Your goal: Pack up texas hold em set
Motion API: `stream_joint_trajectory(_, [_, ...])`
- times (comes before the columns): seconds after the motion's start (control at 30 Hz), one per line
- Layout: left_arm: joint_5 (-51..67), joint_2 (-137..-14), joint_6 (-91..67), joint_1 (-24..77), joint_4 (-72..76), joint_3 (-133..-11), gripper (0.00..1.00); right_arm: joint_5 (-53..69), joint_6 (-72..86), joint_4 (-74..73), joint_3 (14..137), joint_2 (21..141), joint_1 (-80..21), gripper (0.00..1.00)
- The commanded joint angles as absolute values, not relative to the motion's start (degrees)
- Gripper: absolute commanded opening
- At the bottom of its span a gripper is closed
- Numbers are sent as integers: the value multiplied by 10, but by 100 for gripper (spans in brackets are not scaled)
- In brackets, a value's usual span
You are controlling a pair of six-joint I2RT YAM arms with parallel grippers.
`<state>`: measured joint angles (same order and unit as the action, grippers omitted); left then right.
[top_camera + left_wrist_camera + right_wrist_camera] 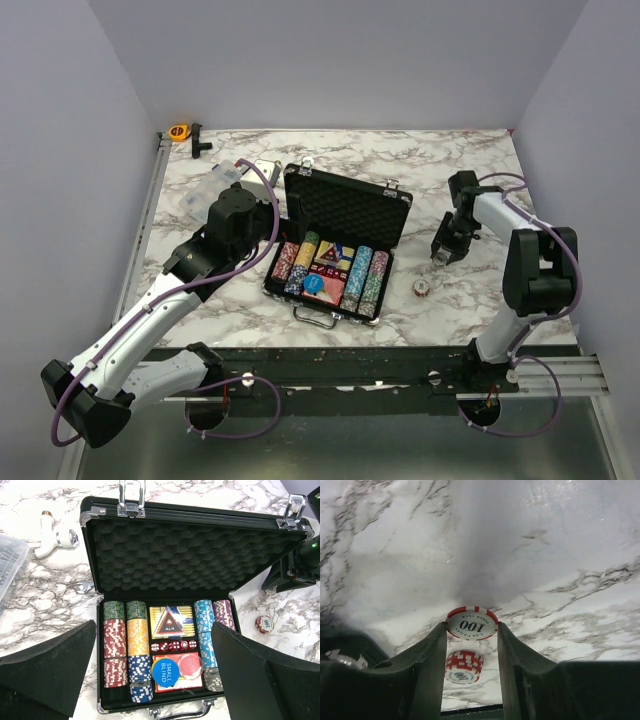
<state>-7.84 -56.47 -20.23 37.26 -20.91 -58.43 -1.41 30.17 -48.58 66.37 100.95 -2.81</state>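
Case [345, 210] stands open at the middle of the table [470, 170], chip rows [125, 640] seated inside. Right gripper [471, 627] pinches a loose chip [471, 623] toward the right edge. A second chip [422, 289] lies beside the case. Left gripper [153, 626] is spread wide and empty. Case not yet shut.

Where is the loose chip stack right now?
In the top view the chip stack sits on the table right of the case, just nearer the bases than the right gripper, which pinches one chip.
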Motion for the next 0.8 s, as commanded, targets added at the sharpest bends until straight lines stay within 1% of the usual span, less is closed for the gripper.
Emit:
stream_joint_trajectory(0.0, [-61, -558, -207, 376, -207, -599, 97, -4, 298, -503, 651, 966, -50, 6])
stream_joint_trajectory(0.2, [-61, -556, -207, 375, -207, -599, 97, -35, 303, -536, 643, 927, -99, 3])
stream_joint_trajectory(0.47, [-55, -556, -210, 375, -207, -599, 97, -16, 329, -563, 609, 874, -151, 4])
stream_joint_trajectory(0.77, [-54, -554, -210, 375, -208, -599, 98, -11, 346, -546, 582, 887, -178, 5])
